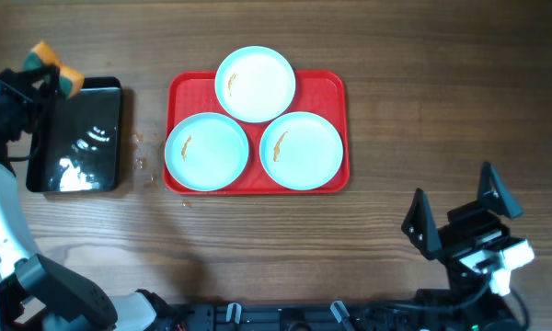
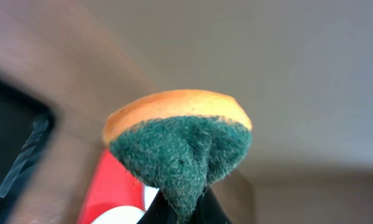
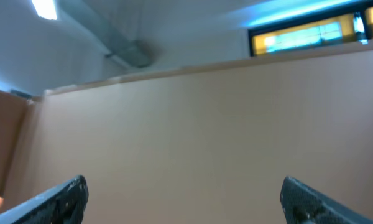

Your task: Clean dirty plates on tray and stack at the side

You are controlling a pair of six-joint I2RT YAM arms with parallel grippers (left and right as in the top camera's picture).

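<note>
Three pale blue-white plates lie on the red tray (image 1: 331, 87): one at the back (image 1: 255, 84), one front left (image 1: 206, 151), one front right (image 1: 301, 150). Each has a small orange-brown smear. My left gripper (image 1: 48, 74) is at the far left over the black bin's back corner, shut on an orange-and-green sponge (image 2: 180, 140). The left wrist view shows the tray (image 2: 115, 180) and a plate's edge (image 2: 115, 216) behind the sponge. My right gripper (image 1: 453, 204) is open and empty at the front right, pointing up at a wall (image 3: 183, 193).
A glossy black rectangular bin (image 1: 78, 136) stands left of the tray. Small wet spots (image 1: 143, 164) lie on the wood between bin and tray. Bare wooden table (image 1: 442, 101) stretches right of the tray.
</note>
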